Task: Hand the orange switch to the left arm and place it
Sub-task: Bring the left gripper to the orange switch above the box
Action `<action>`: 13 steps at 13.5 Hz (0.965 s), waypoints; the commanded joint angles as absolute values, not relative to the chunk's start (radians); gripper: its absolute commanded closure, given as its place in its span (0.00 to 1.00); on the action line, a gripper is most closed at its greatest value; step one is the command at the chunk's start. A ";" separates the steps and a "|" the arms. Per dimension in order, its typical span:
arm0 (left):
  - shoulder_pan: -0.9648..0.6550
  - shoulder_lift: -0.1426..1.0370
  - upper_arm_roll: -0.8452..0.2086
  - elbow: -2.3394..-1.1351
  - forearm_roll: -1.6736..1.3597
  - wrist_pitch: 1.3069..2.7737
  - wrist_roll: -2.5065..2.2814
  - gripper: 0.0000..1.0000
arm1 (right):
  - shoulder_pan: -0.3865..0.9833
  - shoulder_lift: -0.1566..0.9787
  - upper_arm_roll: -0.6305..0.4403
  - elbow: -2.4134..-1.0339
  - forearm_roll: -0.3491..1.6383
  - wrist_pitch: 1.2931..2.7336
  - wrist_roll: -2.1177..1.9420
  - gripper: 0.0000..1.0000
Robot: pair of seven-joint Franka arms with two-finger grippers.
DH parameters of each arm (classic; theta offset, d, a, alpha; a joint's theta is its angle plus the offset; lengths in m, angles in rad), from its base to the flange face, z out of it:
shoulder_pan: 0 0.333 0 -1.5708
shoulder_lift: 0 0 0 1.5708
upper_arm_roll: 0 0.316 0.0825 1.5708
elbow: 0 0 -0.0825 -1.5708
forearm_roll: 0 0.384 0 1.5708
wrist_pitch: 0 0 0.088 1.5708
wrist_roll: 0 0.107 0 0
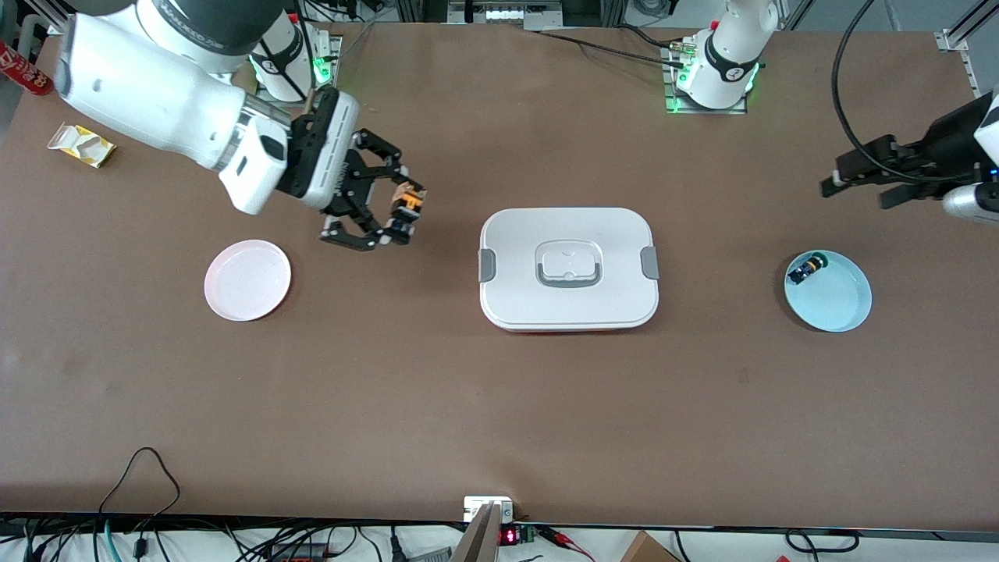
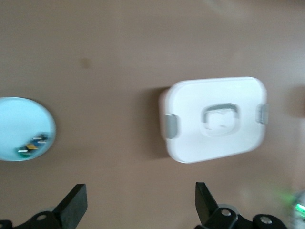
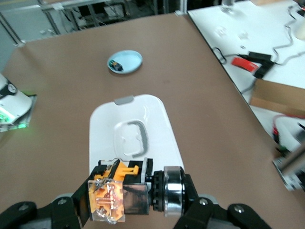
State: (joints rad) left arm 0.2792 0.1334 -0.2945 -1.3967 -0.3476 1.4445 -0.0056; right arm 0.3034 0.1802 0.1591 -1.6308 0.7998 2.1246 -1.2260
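My right gripper (image 1: 394, 216) is shut on the orange switch (image 1: 407, 208), a small black button with an orange body. It hangs over the table between the pink plate (image 1: 247, 279) and the box (image 1: 568, 269). The right wrist view shows the orange switch (image 3: 119, 193) held crosswise between the fingers, with the white box (image 3: 136, 133) lying past it. My left gripper (image 1: 851, 183) hovers open and empty over the left arm's end of the table, close to the light blue plate (image 1: 839, 300). Its fingers (image 2: 74, 205) stand wide apart over bare table, with the box (image 2: 217, 119) beside them.
A small black switch with a green and blue part (image 1: 805, 269) lies in the light blue plate (image 2: 19, 119). A yellow carton (image 1: 82, 146) and a red can (image 1: 23, 74) sit at the right arm's end. Cables run along the table's front edge.
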 commanded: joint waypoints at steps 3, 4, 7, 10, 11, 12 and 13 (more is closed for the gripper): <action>0.256 0.290 -0.313 -1.394 -0.780 1.315 0.008 0.00 | 0.353 0.235 0.160 -1.631 1.153 2.123 -1.449 1.00; 0.226 0.325 -0.317 -1.405 -0.834 1.309 0.008 0.00 | 0.357 0.248 0.160 -1.631 1.207 2.123 -1.468 1.00; 0.094 0.318 -0.319 -1.515 -0.999 1.402 0.015 0.00 | 0.394 0.296 0.160 -1.629 1.426 2.120 -1.578 1.00; 0.083 0.206 -0.425 -1.742 -1.262 1.633 0.136 0.00 | 0.425 0.330 0.158 -1.625 1.607 2.121 -1.702 1.00; 0.087 0.192 -0.449 -1.787 -1.317 1.673 0.173 0.00 | 0.426 0.336 0.158 -1.623 1.624 2.121 -1.718 1.00; 0.089 0.183 -0.454 -1.817 -1.394 1.677 0.184 0.00 | 0.428 0.340 0.158 -1.621 1.624 2.123 -1.723 1.00; 0.087 0.176 -0.454 -1.827 -1.437 1.681 0.184 0.00 | 0.429 0.348 0.158 -1.620 1.626 2.123 -1.724 1.00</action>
